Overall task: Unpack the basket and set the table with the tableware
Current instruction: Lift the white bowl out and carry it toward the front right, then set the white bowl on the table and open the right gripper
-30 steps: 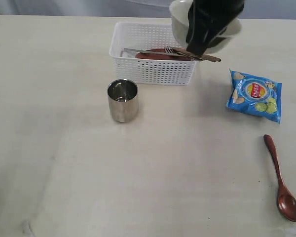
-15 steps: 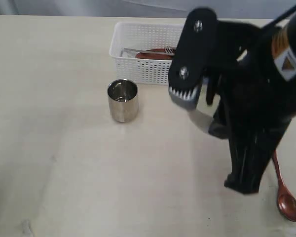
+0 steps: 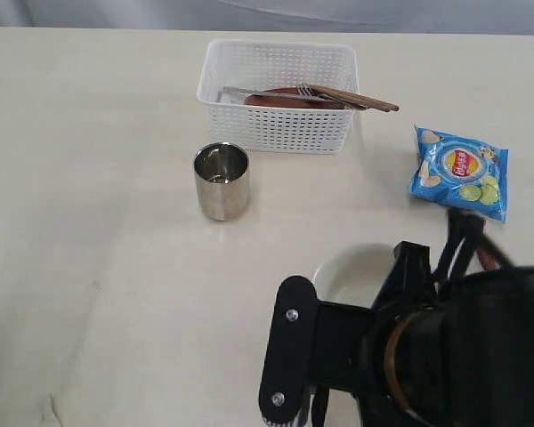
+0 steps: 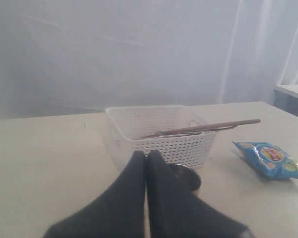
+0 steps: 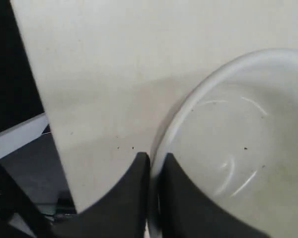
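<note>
Our right gripper [image 5: 155, 162] has its two black, wedge-shaped fingers [image 5: 134, 198] pinched nearly together on the rim of the bowl [image 5: 238, 148], one finger inside the rim and one outside. The bowl is off-white, round and glossy, with thin glints curving across its smooth inner wall. In the exterior view the bowl [image 3: 351, 271] sits low over the table [image 3: 98, 267], half covered by the bulky black right arm. We cannot tell whether its base touches the matte cream surface.

Our left gripper [image 4: 146, 159] is pressed fully closed, its dark tapered fingers flat against each other with nothing between them.

Farther back stands the basket [image 3: 276, 129], a white rectangular plastic box with perforated grid walls. Two slim wooden chopsticks [image 3: 360, 99] lie across its rim and stick out past the right edge. A steel fork [image 3: 307, 90] and a reddish-brown round plate [image 3: 280, 100] lie inside.

The cup [image 3: 221, 181], a polished steel cylinder, stands upright just in front of the basket, apart from it and from the bowl. A crinkled blue chips bag [image 3: 460, 172] lies flat to the right of the basket.
</note>
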`<state>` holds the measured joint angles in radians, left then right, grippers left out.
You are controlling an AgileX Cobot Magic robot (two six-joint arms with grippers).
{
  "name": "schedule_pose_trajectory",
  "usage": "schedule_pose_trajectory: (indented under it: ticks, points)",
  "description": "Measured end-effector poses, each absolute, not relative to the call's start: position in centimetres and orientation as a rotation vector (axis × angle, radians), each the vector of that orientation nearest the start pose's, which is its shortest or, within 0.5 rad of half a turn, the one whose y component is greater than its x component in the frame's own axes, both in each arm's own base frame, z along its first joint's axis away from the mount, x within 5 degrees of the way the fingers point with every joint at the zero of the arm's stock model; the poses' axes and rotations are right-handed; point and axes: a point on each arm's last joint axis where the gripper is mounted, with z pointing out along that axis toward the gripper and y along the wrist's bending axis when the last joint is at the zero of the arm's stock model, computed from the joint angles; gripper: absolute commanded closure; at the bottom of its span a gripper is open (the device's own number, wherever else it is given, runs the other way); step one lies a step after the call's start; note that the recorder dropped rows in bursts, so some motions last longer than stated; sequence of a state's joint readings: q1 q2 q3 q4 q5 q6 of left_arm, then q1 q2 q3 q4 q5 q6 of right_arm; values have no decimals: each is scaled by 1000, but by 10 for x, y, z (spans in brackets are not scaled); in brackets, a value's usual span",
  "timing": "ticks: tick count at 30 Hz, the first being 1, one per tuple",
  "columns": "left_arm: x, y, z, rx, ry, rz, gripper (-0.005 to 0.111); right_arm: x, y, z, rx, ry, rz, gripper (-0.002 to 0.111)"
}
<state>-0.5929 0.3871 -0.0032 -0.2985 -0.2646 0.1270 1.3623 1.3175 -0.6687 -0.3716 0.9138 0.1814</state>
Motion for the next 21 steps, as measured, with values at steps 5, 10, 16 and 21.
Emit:
schedule_pose_trajectory:
  ticks: [5,10,16,21]
  points:
    - [79,-44,209,290,1613,-520,107,80,205,171,-1902,2139,-321,109]
    - [79,-44,209,288,1614,-521,107,84,214,158,-1928,2082,-341,109]
    - [79,-44,209,288,1614,-521,107,85,218,158,-1897,2052,-301,109]
    - [79,-44,209,288,1614,-521,107,86,220,158,-1875,2054,-283,109]
